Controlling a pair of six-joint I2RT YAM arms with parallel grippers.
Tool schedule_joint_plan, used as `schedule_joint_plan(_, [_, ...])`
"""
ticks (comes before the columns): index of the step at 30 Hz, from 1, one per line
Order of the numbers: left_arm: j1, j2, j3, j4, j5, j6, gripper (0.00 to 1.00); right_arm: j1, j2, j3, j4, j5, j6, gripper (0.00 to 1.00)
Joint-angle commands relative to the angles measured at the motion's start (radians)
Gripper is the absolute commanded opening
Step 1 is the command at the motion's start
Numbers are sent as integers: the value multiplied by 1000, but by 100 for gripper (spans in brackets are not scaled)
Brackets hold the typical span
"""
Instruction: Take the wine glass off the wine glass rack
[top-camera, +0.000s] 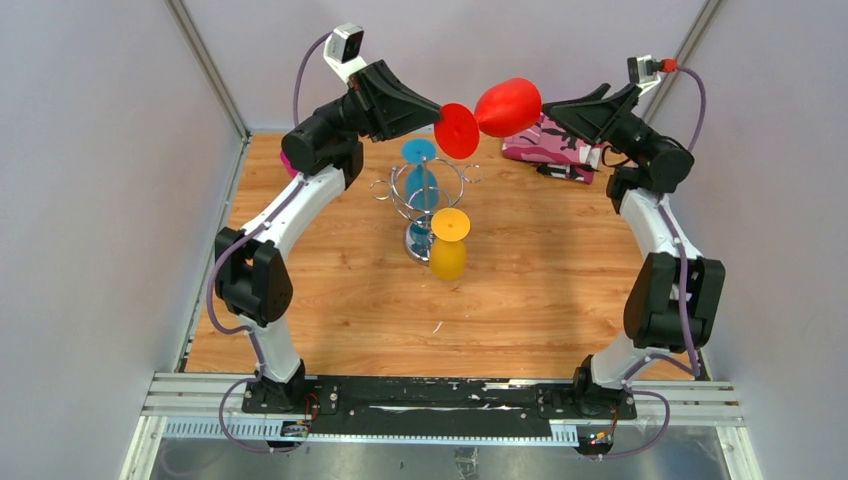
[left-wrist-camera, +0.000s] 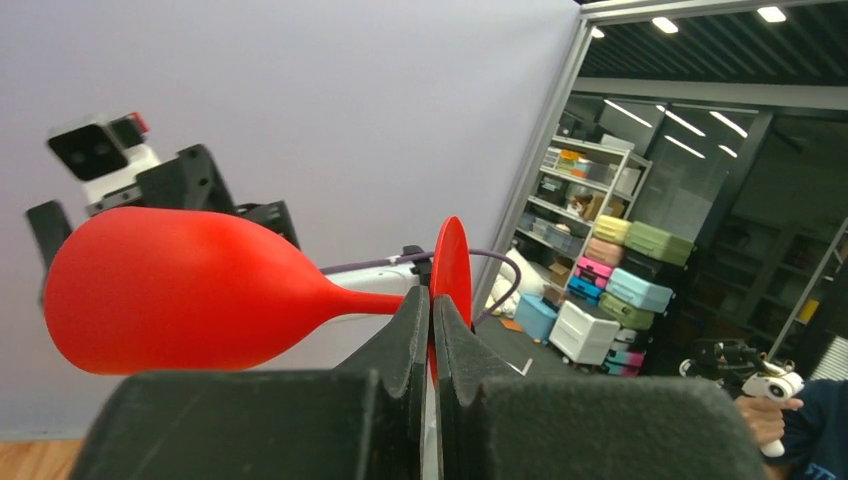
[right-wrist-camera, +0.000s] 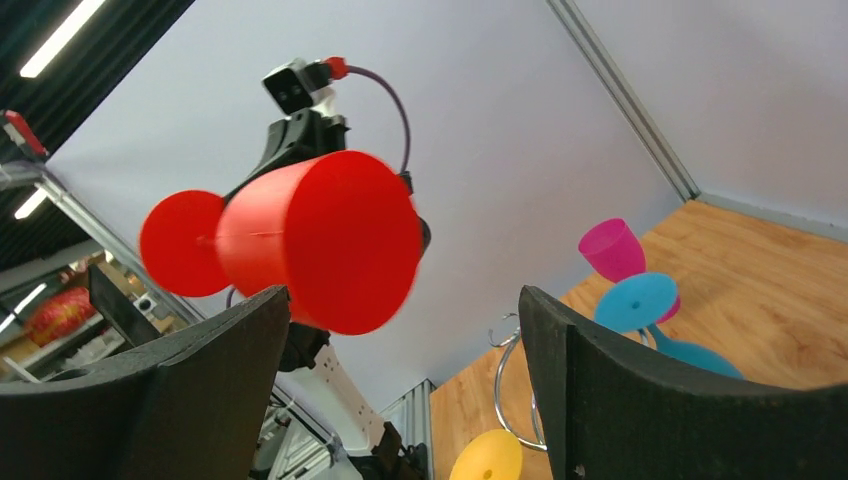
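The table (top-camera: 560, 300) fills the middle of the overhead view, with an arm rising on each side and the rack (top-camera: 400, 195) at its centre. The red glass (top-camera: 508, 105) is already off the rack. It lies sideways in the air at the upper centre of the frame. The left claw (top-camera: 437, 112) is pinched tight on the edge of its foot. The right claw (top-camera: 555, 108) is spread wide at the bowl's mouth and doesn't look to be touching it.

This looks like a handover, and a shaky one to my eye. That is a thin pinch with the whole bowl hanging out to one side, so the glass could swivel or slip. If the right claw closes off-centre it could knock the glass loose. If the left lets go too soon, the glass falls on the rack below.

I count two arms, one rack and one pink patterned bundle (top-camera: 540, 145) at upper right. There are four glasses: the red one, a blue glass (top-camera: 422, 185) and a yellow glass (top-camera: 447, 258) hanging from the rack, and a pink glass (right-wrist-camera: 612, 248) further back. I can't tell whether the pink one is on the rack.
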Motion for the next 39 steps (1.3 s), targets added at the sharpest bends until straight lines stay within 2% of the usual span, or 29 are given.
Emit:
schedule_joint_plan(1, [11,-3,25,95,2,-25,0,-7,-82,2,111,-3,7,90])
schedule_joint_plan(6, [16,7,25,95,-1,-30,0,21,-106,4,111,-10,11,90])
schedule_joint_plan(16, [17,74,89,95,22,-51,0,190,-62,126,111,-33,13,89])
schedule_joint_plan(22, [48,95,92,95,29,-49,0,212,-94,149,111,-37,4,88])
schedule_joint_plan(29, [92,118,108,95,28,-66,0,214,-147,109,111,-36,-12,80])
schedule_joint_plan(30, [94,120,113,96,28,-70,0,214,-144,108,111,-34,-12,77])
schedule_joint_plan(31, [94,120,117,96,29,-72,0,214,-139,108,111,-32,-7,69])
schedule_joint_plan(35, [95,113,118,94,34,-68,0,214,-111,117,111,-25,14,15])
schedule_joint_plan(37, [96,114,118,94,36,-69,0,215,-102,118,111,-18,24,3])
schedule_joint_plan(39, [97,116,116,96,36,-71,0,216,-94,120,111,-17,29,0])
